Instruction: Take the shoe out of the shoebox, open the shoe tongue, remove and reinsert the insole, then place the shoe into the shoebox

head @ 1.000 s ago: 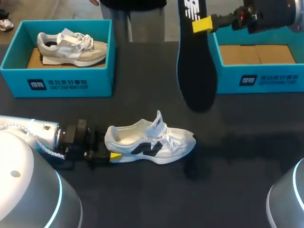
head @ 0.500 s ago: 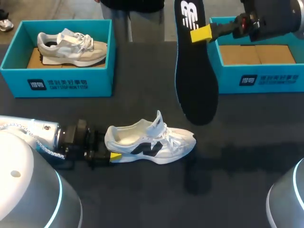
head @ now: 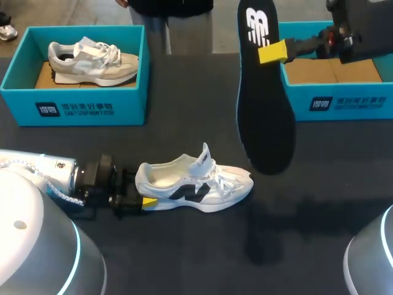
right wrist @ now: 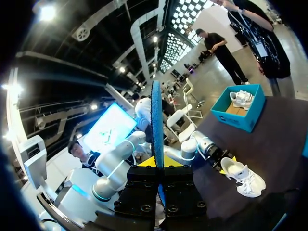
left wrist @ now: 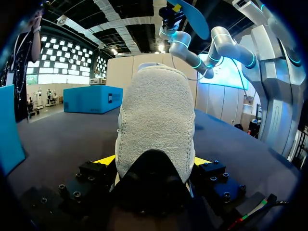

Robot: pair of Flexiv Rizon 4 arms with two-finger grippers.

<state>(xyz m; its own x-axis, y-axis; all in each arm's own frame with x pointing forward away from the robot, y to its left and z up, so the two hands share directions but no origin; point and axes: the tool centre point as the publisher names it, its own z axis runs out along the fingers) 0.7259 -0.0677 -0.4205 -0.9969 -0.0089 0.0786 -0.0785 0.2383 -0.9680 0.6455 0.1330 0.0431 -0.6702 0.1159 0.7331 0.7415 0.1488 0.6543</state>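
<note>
Over the last second the right pincer (head: 273, 52) is carrying the long black insole (head: 265, 117) rightward above the dark worktop (head: 184, 252), while the left pincer (head: 147, 201) is clamping the heel of the white mesh sneaker (head: 196, 184). Left wrist view: both fingers (left wrist: 103, 160) are squeezing the sneaker (left wrist: 156, 120). Right wrist view: the pincer (right wrist: 158, 162) is gripping the insole (right wrist: 157, 115) edge-on.

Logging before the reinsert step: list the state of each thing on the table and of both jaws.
white shoe, standing on its sole, tongue raised.
insole, out of the shoe, held in the air.
left shoebox, open, holds a grey shoe.
right shoebox, open, no shoe seen inside.
left jaws, shut on the white shoe's heel.
right jaws, shut on the insole.
</note>
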